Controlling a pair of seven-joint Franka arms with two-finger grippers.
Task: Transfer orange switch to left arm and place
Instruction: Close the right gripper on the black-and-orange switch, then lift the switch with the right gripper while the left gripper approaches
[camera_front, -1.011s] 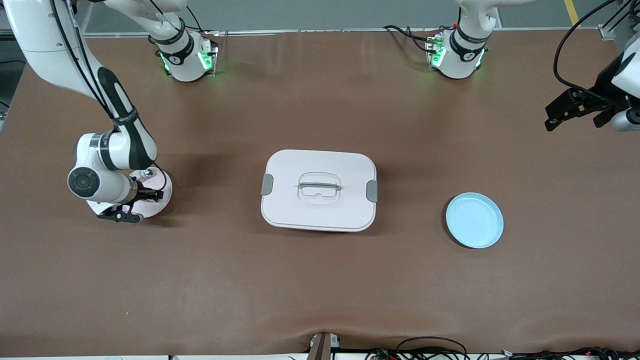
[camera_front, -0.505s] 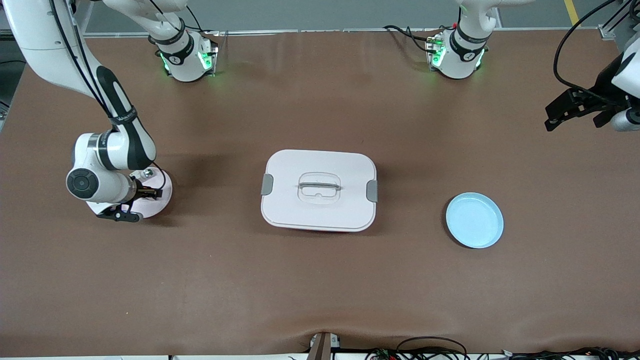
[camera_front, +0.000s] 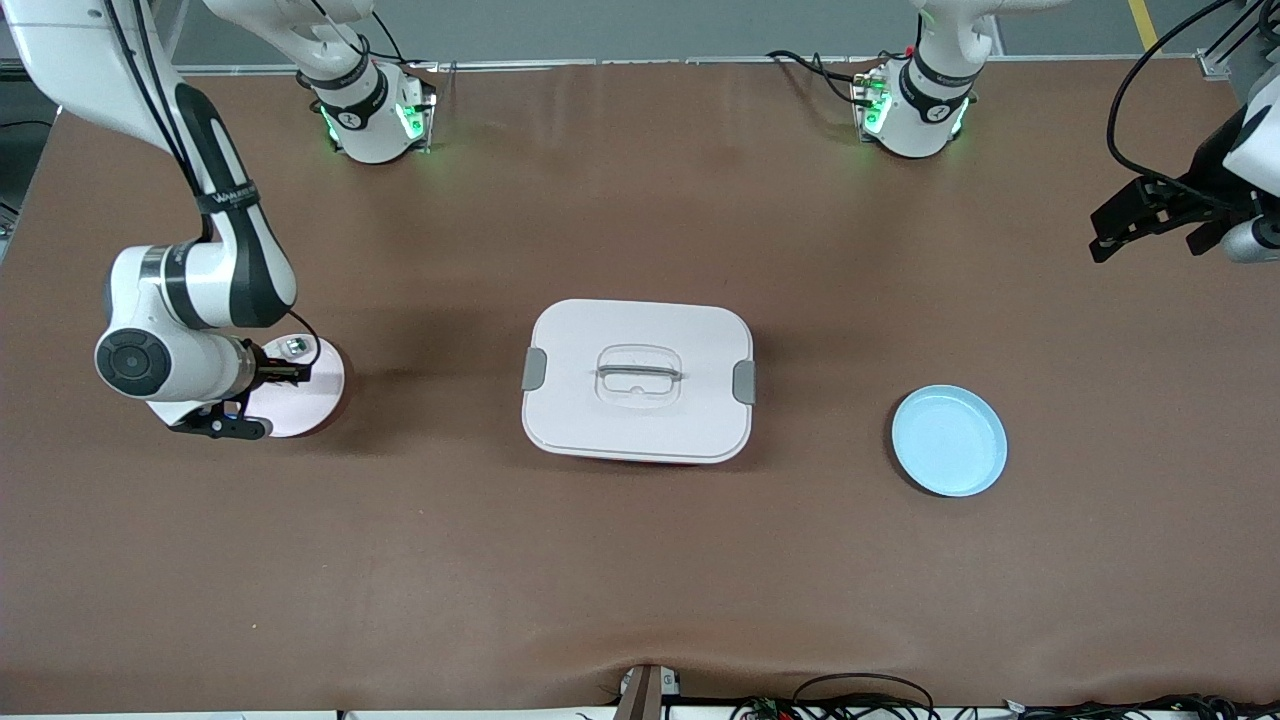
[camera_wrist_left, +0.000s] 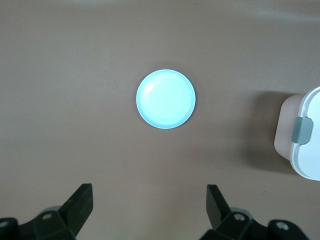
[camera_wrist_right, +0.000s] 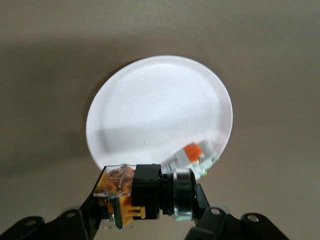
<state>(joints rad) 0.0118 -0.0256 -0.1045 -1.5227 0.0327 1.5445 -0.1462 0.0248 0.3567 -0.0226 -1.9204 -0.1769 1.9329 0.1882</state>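
My right gripper (camera_front: 282, 375) is shut on the orange switch (camera_wrist_right: 142, 194), a black blocky part with orange clips and a silver ring. It holds the switch a little above the edge of a pale pink plate (camera_front: 318, 385), which also shows in the right wrist view (camera_wrist_right: 155, 107). The gripper (camera_wrist_right: 146, 212) shows there too. The white lidded box (camera_front: 638, 425) stands mid-table, between that plate and a light blue plate (camera_front: 948, 441). My left gripper (camera_front: 1108, 238) is open and empty, waiting high over the left arm's end of the table; it also shows in the left wrist view (camera_wrist_left: 150, 197).
A small silver-and-green part with a red bit (camera_front: 294, 347) lies on the pink plate, beside the held switch (camera_wrist_right: 196, 156). The left wrist view shows the blue plate (camera_wrist_left: 165, 98) below and the box's corner with a grey latch (camera_wrist_left: 301, 131).
My right gripper has risen from the pink plate with the switch in it and shifted toward the right arm's end of the table. The left arm has not moved.
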